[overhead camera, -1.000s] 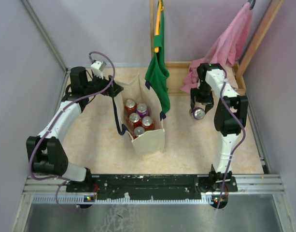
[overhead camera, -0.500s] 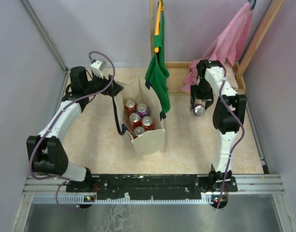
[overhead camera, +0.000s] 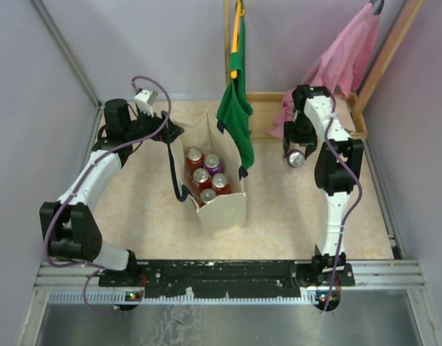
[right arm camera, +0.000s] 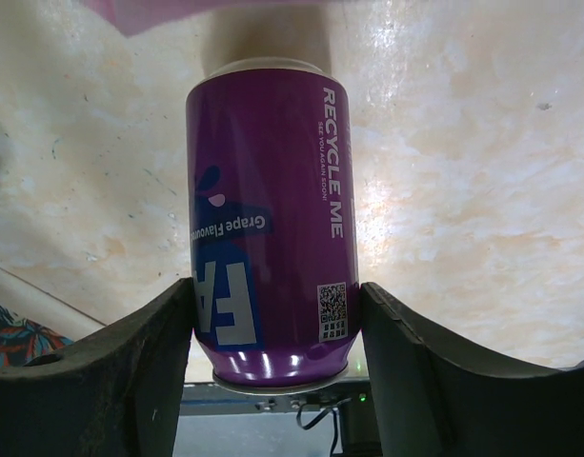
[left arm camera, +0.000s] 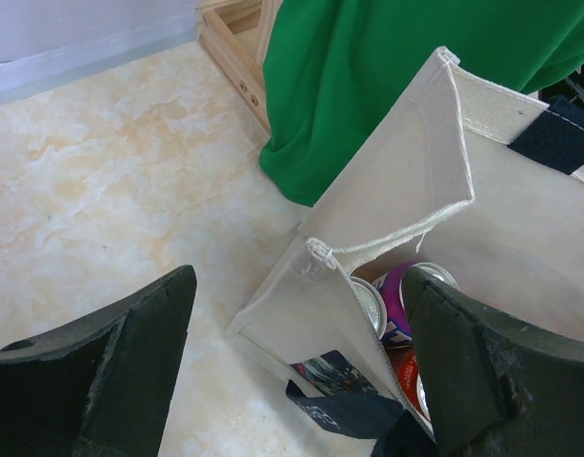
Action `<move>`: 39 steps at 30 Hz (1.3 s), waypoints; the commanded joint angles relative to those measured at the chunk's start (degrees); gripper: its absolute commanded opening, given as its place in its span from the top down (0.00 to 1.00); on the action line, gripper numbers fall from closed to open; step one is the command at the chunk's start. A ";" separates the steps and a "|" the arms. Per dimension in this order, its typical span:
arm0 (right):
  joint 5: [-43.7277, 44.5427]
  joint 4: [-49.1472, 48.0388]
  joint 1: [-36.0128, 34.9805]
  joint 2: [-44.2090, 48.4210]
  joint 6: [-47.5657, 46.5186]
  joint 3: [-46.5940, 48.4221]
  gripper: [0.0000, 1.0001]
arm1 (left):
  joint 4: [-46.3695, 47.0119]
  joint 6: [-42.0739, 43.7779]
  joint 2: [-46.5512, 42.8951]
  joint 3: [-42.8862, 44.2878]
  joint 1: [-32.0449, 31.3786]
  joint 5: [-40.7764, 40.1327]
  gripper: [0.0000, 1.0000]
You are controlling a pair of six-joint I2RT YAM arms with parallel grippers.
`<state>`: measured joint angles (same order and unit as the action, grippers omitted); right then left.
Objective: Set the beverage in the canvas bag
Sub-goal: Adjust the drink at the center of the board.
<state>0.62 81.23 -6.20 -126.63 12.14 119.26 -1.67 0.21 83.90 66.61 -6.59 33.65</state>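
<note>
The beverage (right arm camera: 272, 219), a purple grape soda can, hangs above the table with my right gripper (right arm camera: 272, 314) shut on its sides. From above, the can (overhead camera: 297, 158) and right gripper (overhead camera: 295, 151) are right of the canvas bag (overhead camera: 224, 209), a can's length or two away. The cream bag stands open at mid-table with several cans (overhead camera: 204, 175) inside. My left gripper (overhead camera: 171, 134) is open at the bag's back left corner. In the left wrist view the bag's wall (left arm camera: 387, 200) runs between its wide-apart fingers (left arm camera: 101, 371).
A green cloth bag (overhead camera: 235, 108) hangs just behind the canvas bag, touching its rim. A pink cloth bag (overhead camera: 336, 65) hangs at back right over a wooden frame (overhead camera: 361, 119). The navy handles (overhead camera: 179, 189) droop beside the bag.
My right gripper has carried the purple can a little toward the back of the table. The left arm and the bag have not moved.
</note>
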 commanded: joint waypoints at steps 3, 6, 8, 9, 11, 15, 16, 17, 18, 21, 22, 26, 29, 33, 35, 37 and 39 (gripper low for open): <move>2.22 -3.02 0.27 -1.27 0.76 4.46 0.35 | 1.41 0.32 -0.14 0.47 0.60 -0.25 0.06; 2.52 -3.69 0.31 -1.82 0.86 5.12 0.31 | 1.45 0.32 -0.14 0.54 0.61 -0.20 0.06; 2.81 -4.47 0.31 -1.91 1.10 5.02 0.30 | 1.43 0.31 -0.14 0.54 0.70 -0.25 0.06; 2.95 -4.83 0.31 -1.95 1.25 5.09 0.30 | 1.41 0.34 -0.06 0.54 0.66 -0.25 0.06; 3.00 -5.34 0.31 -2.10 1.45 5.27 0.31 | 1.41 0.28 -0.05 0.54 0.70 -0.25 0.06; 2.58 -5.78 0.31 -2.32 1.82 6.10 0.45 | 1.41 0.25 -0.14 0.53 0.79 -0.23 0.06; 2.35 -5.58 0.31 -2.31 1.91 6.28 0.54 | 1.41 0.26 -0.14 0.53 0.83 -0.18 0.06; 2.09 -5.28 0.31 -2.20 2.00 6.38 0.62 | 1.33 0.30 -0.14 0.48 0.87 -0.16 0.06; 1.68 -5.07 0.31 -1.89 2.07 6.05 0.68 | 1.34 0.27 -0.20 0.53 0.88 -0.13 0.06; 0.44 -5.76 0.10 0.56 2.42 1.87 0.79 | 1.32 0.31 -0.36 0.54 1.01 -0.03 0.06; 0.25 -6.26 -0.04 1.95 2.55 -0.40 0.80 | 1.32 0.40 -0.40 0.50 1.05 -0.07 0.06; -0.77 -7.13 -1.26 7.68 3.03 -8.87 0.81 | 1.23 0.44 -0.48 0.32 1.14 0.06 0.06; -1.01 -6.05 -2.24 11.75 3.22 -12.92 0.82 | 1.23 0.41 -0.40 0.17 1.12 0.55 0.06; -1.59 -3.50 -2.98 16.29 3.32 -14.91 0.86 | 1.58 -0.03 -0.16 0.01 1.14 1.09 0.06; -2.14 -2.12 -3.08 17.78 3.25 -14.93 0.89 | 1.67 -0.12 0.01 -0.05 1.14 1.40 0.06; -3.02 0.19 -3.22 18.54 3.09 -14.16 0.90 | 1.78 -0.21 0.11 -0.02 1.14 1.69 0.06; -3.39 2.58 -3.73 18.91 2.77 -12.55 0.90 | 1.85 -0.20 0.13 0.01 1.14 1.85 0.06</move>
<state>-0.84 78.22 -9.15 -113.36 15.18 103.15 -1.58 0.16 83.90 66.61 -5.85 34.09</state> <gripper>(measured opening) 0.632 0.942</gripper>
